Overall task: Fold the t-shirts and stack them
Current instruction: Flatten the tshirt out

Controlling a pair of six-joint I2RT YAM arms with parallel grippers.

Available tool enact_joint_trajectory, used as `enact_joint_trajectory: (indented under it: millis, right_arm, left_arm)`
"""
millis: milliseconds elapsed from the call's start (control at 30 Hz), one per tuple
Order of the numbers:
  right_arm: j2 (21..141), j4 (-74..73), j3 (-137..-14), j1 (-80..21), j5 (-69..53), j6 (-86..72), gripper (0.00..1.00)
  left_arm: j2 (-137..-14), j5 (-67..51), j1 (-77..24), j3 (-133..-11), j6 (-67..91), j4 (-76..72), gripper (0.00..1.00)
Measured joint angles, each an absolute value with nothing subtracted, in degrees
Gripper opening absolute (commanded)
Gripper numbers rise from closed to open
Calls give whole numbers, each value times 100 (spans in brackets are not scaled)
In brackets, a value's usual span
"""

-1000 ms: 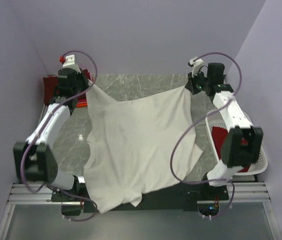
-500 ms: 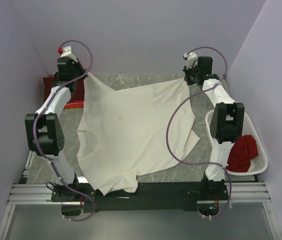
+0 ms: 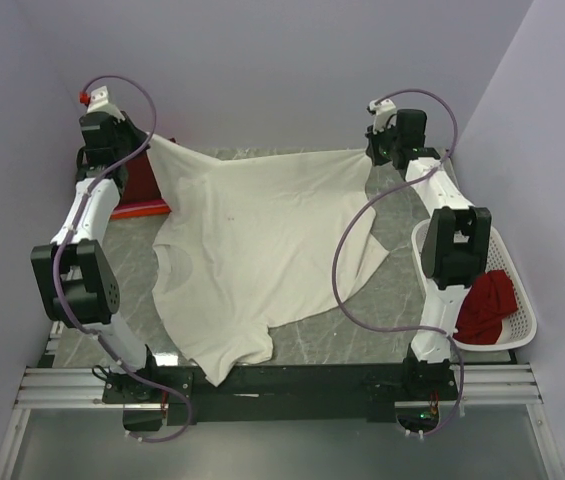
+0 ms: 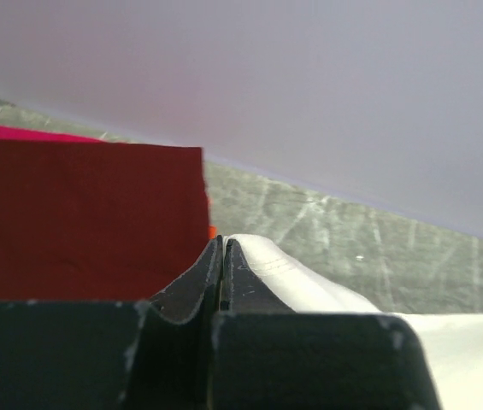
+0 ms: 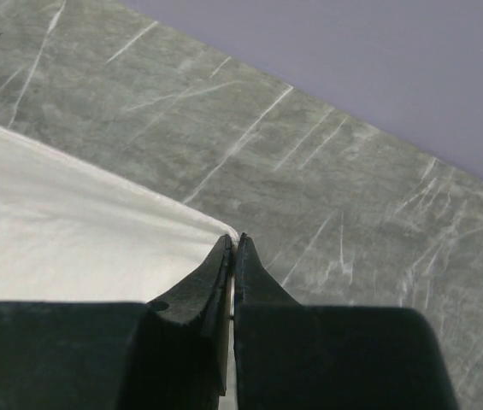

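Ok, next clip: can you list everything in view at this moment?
cream t-shirt: one, cream-white, spread over the middle of the table, its two far corners lifted
folded stack: count unclear, dark red on top with a pink edge showing behind, far left corner of the table
basket: one, white lattice plastic, right edge of the table
red cloth: one bundle, dark red, inside the basket
table: one, grey marbled
cables: two, purple, one looping along each arm
left gripper: one, black, shut on the cream t-shirt's far left corner
right gripper: one, black, shut on its far right corner
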State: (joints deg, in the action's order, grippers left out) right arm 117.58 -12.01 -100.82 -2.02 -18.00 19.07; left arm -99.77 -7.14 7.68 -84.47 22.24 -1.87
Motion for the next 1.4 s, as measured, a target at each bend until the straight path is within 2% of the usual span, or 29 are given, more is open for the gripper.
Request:
enact_joint_trajectory:
  millis: [167, 267, 400, 533, 667, 833, 1033, 1200, 1400]
  right_arm:
    - [10757, -1441, -9553, -202, -1850, 1966, 0]
    - [9629, -1695, -9362, -202, -1876, 2115, 0]
    - [7719, -1898, -9384, -200, -1938, 2303, 0]
    - [6106, -2241, -9992, -200, -1957, 2390, 0]
    - [5369, -2484, -11109, -200, -1898, 2390, 0]
    - [5111, -2735, -12062, -200, -1734, 2381, 0]
    - [5236, -3079, -12051, -200, -1588, 2344, 0]
    - [5428, -2943, -11083, -200, -1608, 2340, 0]
    - [5964, -2281, -9312, -200, -1872, 2298, 0]
  left_arm:
    - [-9207, -923, 729, -8267, 2311, 10, 0]
    - [-8377, -934, 729, -8248, 2416, 183, 1]
    - [-6661, -884, 729, -8287, 2674, 119, 1]
    - [-5236, -784, 731, -8711, 2871, 16, 1]
    - [-4318, -733, 731, -9550, 2980, -104, 1]
    - [-4071, -666, 731, -10481, 2971, -91, 1]
    - [-4088, -617, 609, -10654, 2884, 152, 1]
    - [-4136, -609, 504, -9913, 2630, 196, 1]
    - [-4460, -469, 486, -7999, 2438, -123, 1]
